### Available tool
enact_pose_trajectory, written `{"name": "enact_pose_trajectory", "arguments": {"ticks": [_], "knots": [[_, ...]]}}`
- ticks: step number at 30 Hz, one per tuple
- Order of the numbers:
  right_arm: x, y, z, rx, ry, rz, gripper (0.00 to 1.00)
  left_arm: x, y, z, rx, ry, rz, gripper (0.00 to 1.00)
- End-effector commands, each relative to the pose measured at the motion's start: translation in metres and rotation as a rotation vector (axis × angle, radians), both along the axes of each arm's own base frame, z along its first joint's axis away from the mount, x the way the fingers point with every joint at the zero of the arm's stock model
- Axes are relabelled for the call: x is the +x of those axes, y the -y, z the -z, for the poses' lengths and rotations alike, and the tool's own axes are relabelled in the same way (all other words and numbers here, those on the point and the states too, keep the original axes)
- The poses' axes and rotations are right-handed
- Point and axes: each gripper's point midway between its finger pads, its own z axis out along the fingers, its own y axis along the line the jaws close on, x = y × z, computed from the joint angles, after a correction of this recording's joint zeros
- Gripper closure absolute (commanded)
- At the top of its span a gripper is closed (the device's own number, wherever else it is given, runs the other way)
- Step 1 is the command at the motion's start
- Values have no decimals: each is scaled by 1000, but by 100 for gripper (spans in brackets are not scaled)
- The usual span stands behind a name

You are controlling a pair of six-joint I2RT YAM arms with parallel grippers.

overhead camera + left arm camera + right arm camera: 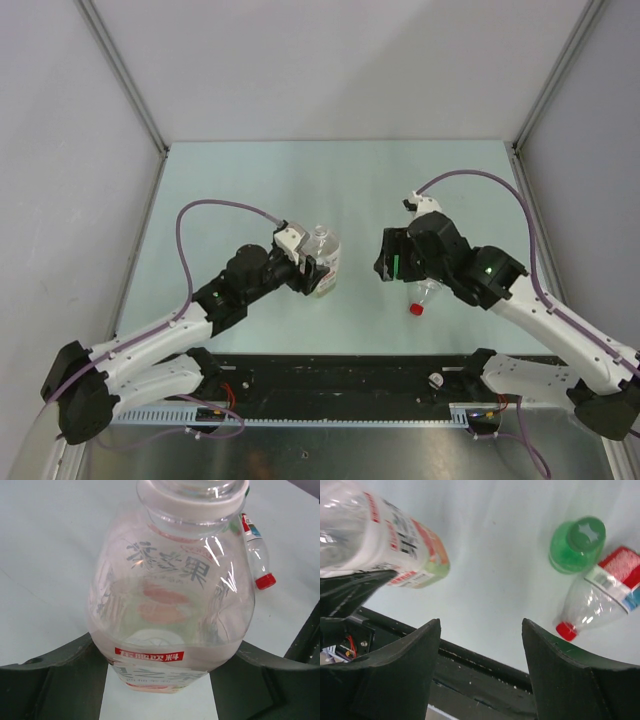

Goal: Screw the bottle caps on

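My left gripper point(314, 272) is shut on the wider clear bottle point(170, 595), its fingers point(55, 675) pressing both sides of the lower body. The bottle's neck point(192, 492) shows a white collar and no cap on top. The slim clear bottle point(427, 293) lies on the table with its red cap point(416, 309) screwed on. Just left of it my right gripper point(388, 262) hovers open and holds nothing. In the right wrist view the small green bottle point(576, 545) shows end-on beside the slim bottle point(600, 597). In the top view the green bottle is hidden under the right arm.
A small white round thing point(435, 380) lies on the black strip by the right arm's base; I cannot tell whether it is a cap. Grey walls close in the pale green table point(330, 180) on three sides.
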Motion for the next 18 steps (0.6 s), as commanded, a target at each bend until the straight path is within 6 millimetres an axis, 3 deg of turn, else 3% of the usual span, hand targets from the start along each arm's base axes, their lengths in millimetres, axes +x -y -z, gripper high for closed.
{"name": "enact_pose_trajectory", "arguments": {"ticks": [1, 6, 10, 14, 18], "knots": [[-20, 24, 43, -84, -206, 119, 31, 10, -6, -13, -62, 35, -67, 100], [-42, 45, 96, -181, -381, 229, 36, 10, -6, -12, -74, 34, -69, 100], [-28, 47, 116, -163, -337, 312, 36, 13, -8, -6, -69, 31, -89, 99], [5, 53, 113, -86, -158, 397, 29, 14, -18, 9, -57, 43, -125, 88], [27, 60, 90, 36, 28, 455, 26, 9, -25, 20, -88, 73, -135, 77]]}}
